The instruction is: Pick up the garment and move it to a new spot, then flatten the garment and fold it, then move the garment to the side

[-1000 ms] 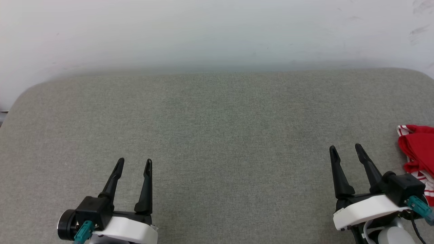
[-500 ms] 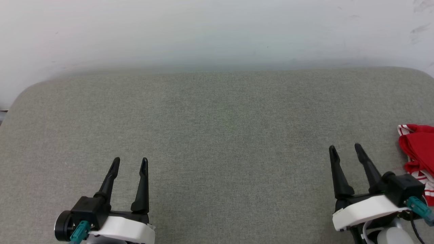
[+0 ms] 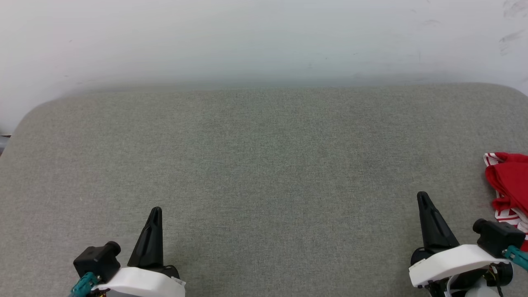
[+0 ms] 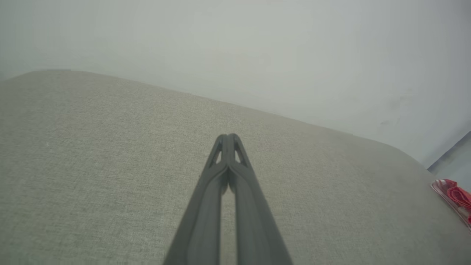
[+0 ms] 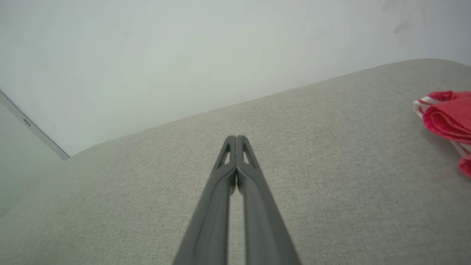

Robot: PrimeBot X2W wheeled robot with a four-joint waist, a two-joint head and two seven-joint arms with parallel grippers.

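Note:
The garment (image 3: 509, 181), red with white-and-red striped trim, lies bunched at the far right edge of the grey padded surface (image 3: 264, 165), partly cut off by the picture's edge. It also shows at the right edge in the left wrist view as the garment (image 4: 454, 195) and in the right wrist view as the garment (image 5: 445, 117). My right gripper (image 3: 422, 197) hovers at the lower right, to the left of the garment and apart from it, shut with nothing held. My left gripper (image 3: 156, 211) is at the lower left, shut and empty. Both wrist views show fingertips pressed together: left gripper (image 4: 228, 137), right gripper (image 5: 236, 138).
The grey fabric surface has rounded back corners and ends against a pale wall (image 3: 264, 37). A strip of floor (image 5: 22, 147) shows beyond its left end in the right wrist view.
Both grippers have gone from open to shut and turned about their wrists, so each now shows as a single dark point. Both tips sit lower in the head view. The garment has not moved.

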